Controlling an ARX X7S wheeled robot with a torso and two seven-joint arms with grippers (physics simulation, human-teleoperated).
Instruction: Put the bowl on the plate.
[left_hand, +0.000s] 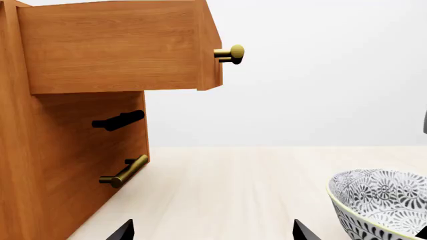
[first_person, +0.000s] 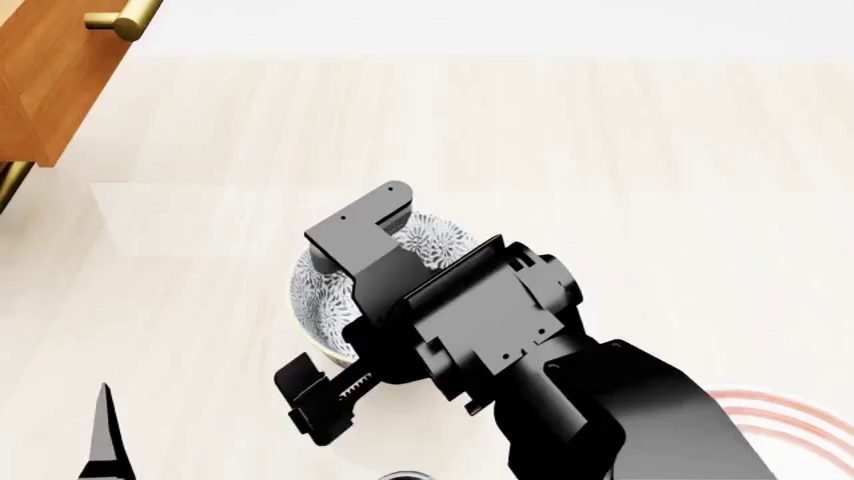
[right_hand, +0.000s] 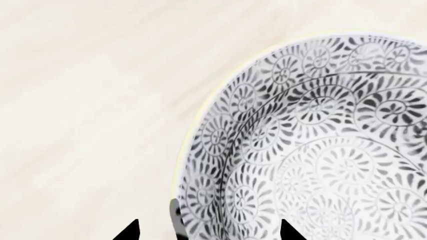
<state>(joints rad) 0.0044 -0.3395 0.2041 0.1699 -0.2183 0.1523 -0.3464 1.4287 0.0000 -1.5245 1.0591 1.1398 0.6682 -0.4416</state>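
1. The pale wooden table (first_person: 641, 150) fills the head view and carries everything else.
2. A wooden cabinet (left_hand: 73, 125) stands at about 10 o'clock in the head view; the left wrist view shows its upper drawer pulled out, with a brass knob (left_hand: 231, 53), and a brass bar handle (left_hand: 125, 171) lower down.
3. The right arm (first_person: 601, 410) enters from about 5 o'clock and reaches up and left toward the centre, its wrist angled downward over the table.
4. The plate (first_person: 787, 420) shows only as red rings at about 4 o'clock, mostly hidden behind the right arm.
5. The bowl (first_person: 434, 240) sits on the table near the centre, apart from the plate, largely covered by the gripper.
6. The right gripper (right_hand: 208, 231) hangs over the bowl with its fingers spread wide; in its wrist view the two dark tips straddle the bowl's rim.
7. The left gripper (left_hand: 212, 231) sits low at about 7 o'clock, its finger tips parted and empty, with the bowl well away, up and to the right.
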